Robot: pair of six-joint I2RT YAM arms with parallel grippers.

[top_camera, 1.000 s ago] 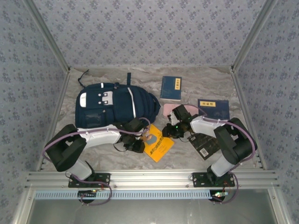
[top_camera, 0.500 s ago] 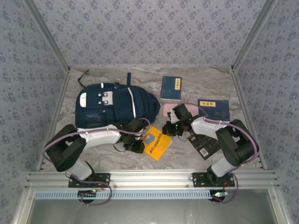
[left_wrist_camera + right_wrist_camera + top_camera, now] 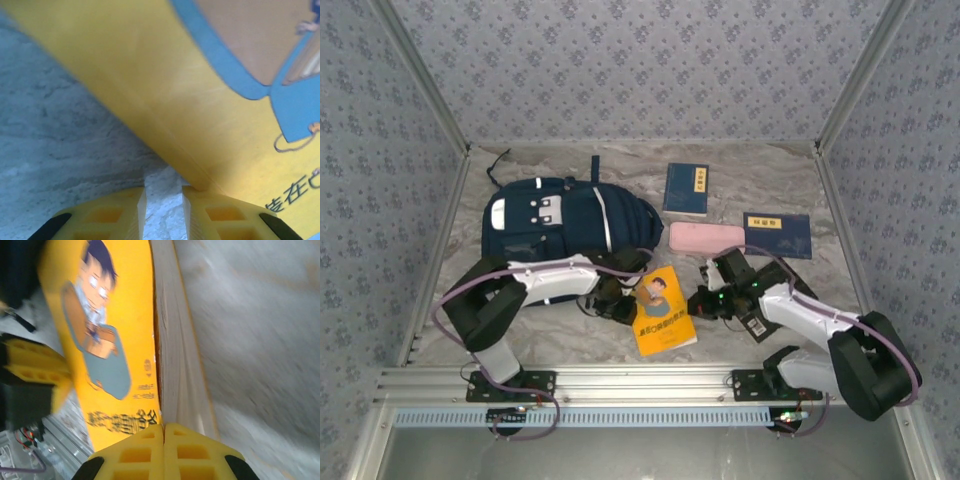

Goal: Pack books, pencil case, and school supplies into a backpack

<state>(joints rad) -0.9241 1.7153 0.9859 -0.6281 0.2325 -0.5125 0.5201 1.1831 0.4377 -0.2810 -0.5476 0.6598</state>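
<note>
Two claws meet at the orange book (image 3: 663,312) on the bench (image 3: 560,345).
The book lies between the claws, near the front edge and just in front of the navy backpack (image 3: 555,222). The left claw (image 3: 163,202) is slightly spread, with bare bench showing in the gap and one fingertip against the book's edge. The right claw (image 3: 164,434) is pressed together at the page-side edge. It may be nipping the cover, but that is hard to tell.

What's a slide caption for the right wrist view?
Right gripper, fingers together, at the page edge of the orange book; marble table beyond.
</note>
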